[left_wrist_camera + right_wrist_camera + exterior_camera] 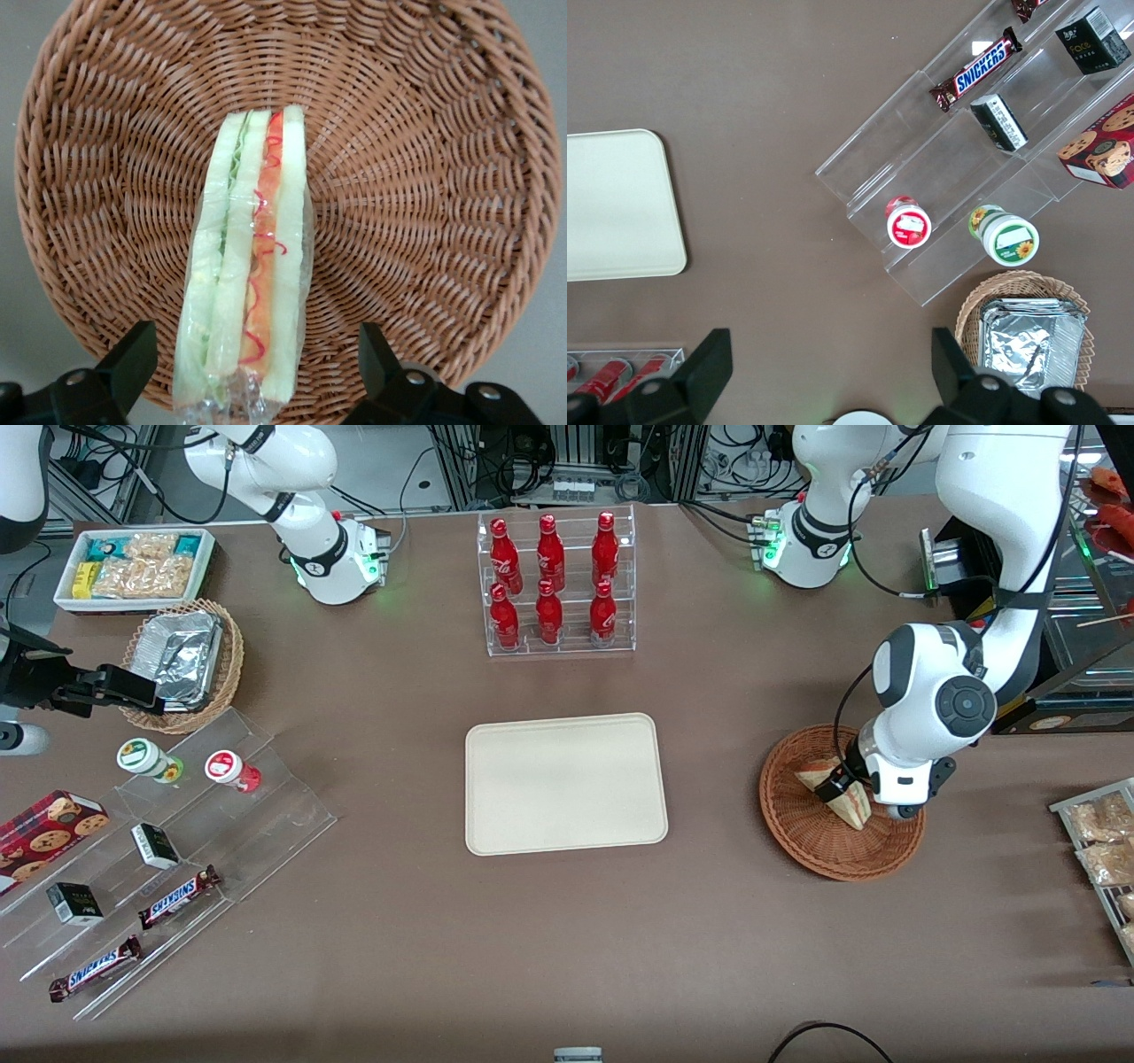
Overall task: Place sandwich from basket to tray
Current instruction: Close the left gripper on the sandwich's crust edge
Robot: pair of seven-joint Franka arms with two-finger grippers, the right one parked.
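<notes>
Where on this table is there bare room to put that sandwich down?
The tray is bare all over, with open tabletop around it up to the bottle rack. The gripper is above the basket, open astride the sandwich. The parked arm's end is crowded with the snack shelf.

Lab: robot arms, cable racks (567,460)

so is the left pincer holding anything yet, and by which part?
Nothing held. The pincer is open over the basket, its fingers either side of the sandwich end, not touching it.
</notes>
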